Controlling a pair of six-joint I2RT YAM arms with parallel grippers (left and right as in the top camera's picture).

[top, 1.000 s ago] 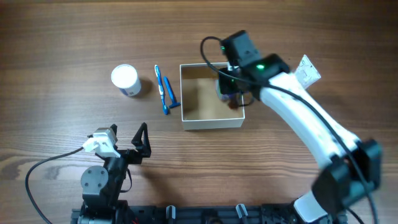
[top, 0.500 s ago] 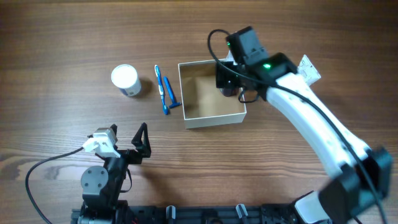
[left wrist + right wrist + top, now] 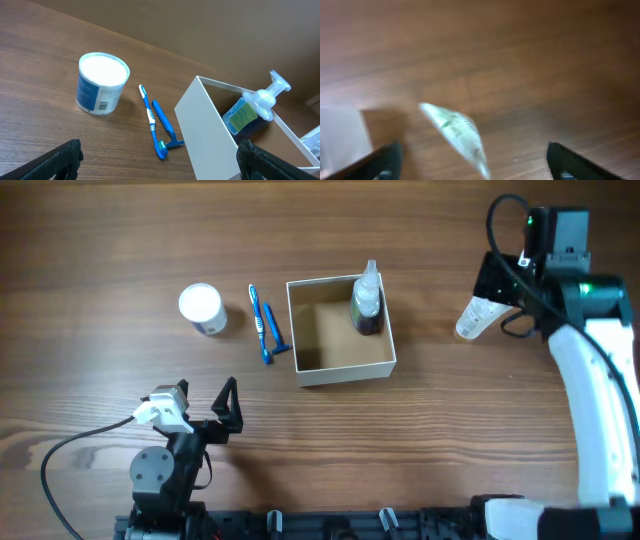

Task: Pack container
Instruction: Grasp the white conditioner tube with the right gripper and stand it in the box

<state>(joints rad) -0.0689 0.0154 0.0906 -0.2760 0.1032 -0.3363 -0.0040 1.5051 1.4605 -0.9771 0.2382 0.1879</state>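
I find the left gripper (image 3: 228, 408) well left of the container (image 3: 345, 373), jaws spread, holding nothing. The container sits mid-table with a pump bottle (image 3: 366, 302) inside. A white tube (image 3: 474, 318) stands upright just beneath the right gripper (image 3: 492, 288), the nearer arm, whose jaws are spread wide and empty.

Brown wood-grain table (image 3: 120, 230) filling every view, evenly lit, with soft shadows beside the objects.
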